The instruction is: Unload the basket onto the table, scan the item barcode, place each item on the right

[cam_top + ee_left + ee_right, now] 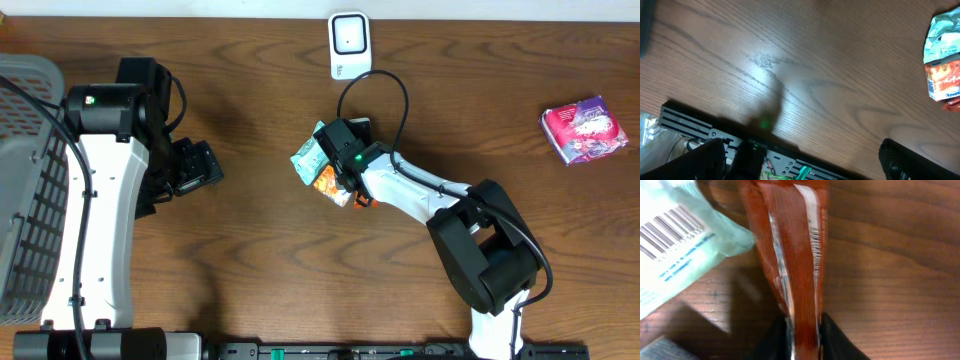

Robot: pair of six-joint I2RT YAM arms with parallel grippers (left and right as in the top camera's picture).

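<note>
Right tool [802, 340] pinches the red packet [795, 255] by a thin edge, short of the scanner [348, 45]; so slight a hold may slip. Left tool [200, 165] stands wide, empty.

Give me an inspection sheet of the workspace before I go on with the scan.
Surface: brown wooden table, grain visible.
Job's things: red packet pinched at its edge; pale green packet beside it, barcode facing the right wrist camera; white scanner at the far edge.
Clutter: pink packet, far right.
Pincers: right pincer closing on the red packet; left pincer open, empty.
Cables: black cable loops from the right arm toward the scanner.
Surroundings: grey basket at the left edge.
</note>
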